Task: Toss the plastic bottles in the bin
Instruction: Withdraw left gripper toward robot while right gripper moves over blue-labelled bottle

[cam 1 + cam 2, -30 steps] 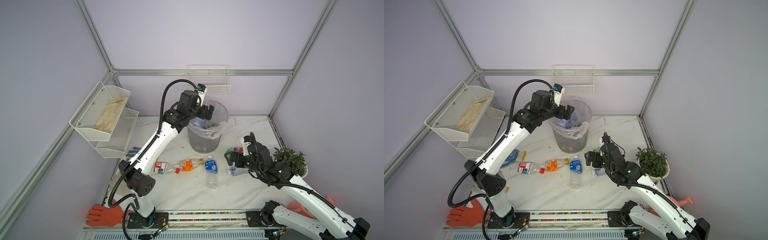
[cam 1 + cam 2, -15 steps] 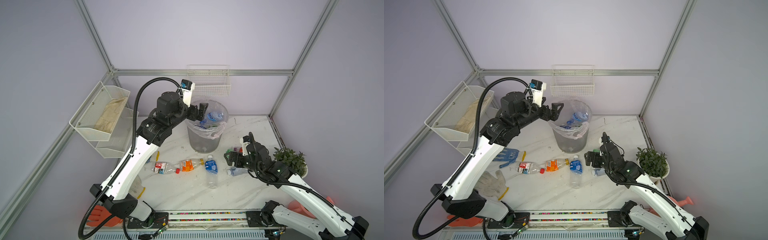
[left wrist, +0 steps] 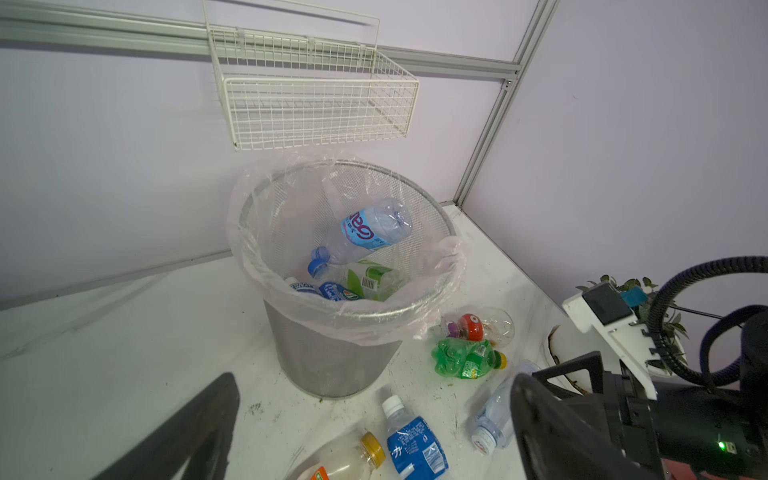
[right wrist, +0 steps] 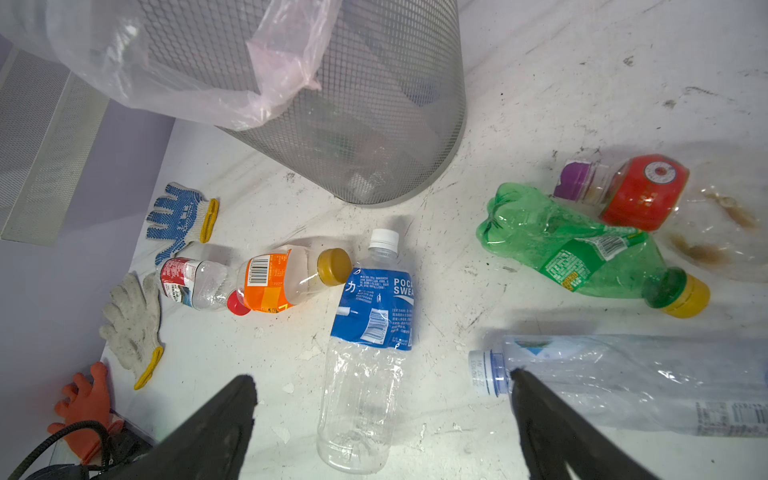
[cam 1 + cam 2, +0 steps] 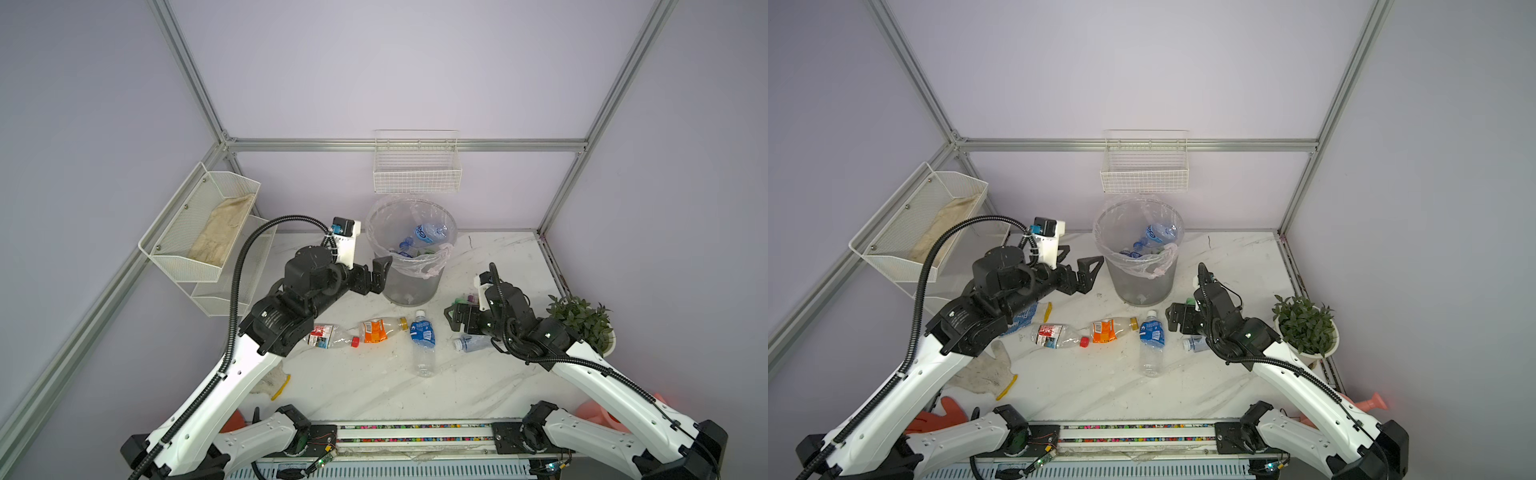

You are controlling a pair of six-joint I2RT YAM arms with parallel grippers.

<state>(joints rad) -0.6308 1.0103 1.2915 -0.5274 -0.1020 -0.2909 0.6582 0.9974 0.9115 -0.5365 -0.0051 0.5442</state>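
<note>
The left gripper [image 5: 1077, 268] stands wide open and holds nothing. It hangs in the air just beside the tall grey metal-mesh bin [image 5: 411, 286] with its clear plastic liner, on the bin's left in both top views and apart from the mesh. Its arm rises from the front rail with the elbow bent high and the forearm pointing toward the bin.

The right gripper [image 4: 382, 382] is equally wide and empty, hovering low above the white marbled table [image 5: 357, 386]. One fingertip [image 4: 536, 399] lies over the neck of a crushed clear plastic bottle [image 4: 644, 382]; it does not touch it. Its arm reaches in from the right front corner.

Several plastic bottles lie inside the bin, a blue-labelled clear bottle [image 3: 370, 228] on top. On the table before the bin lie a blue-labelled white-capped bottle [image 4: 374, 307], an orange-labelled bottle [image 4: 270, 278] and a red-labelled bottle [image 4: 187, 282]. Near the right gripper lie a crushed green bottle [image 4: 573, 245] and a purple-capped bottle [image 4: 640, 195].
</note>
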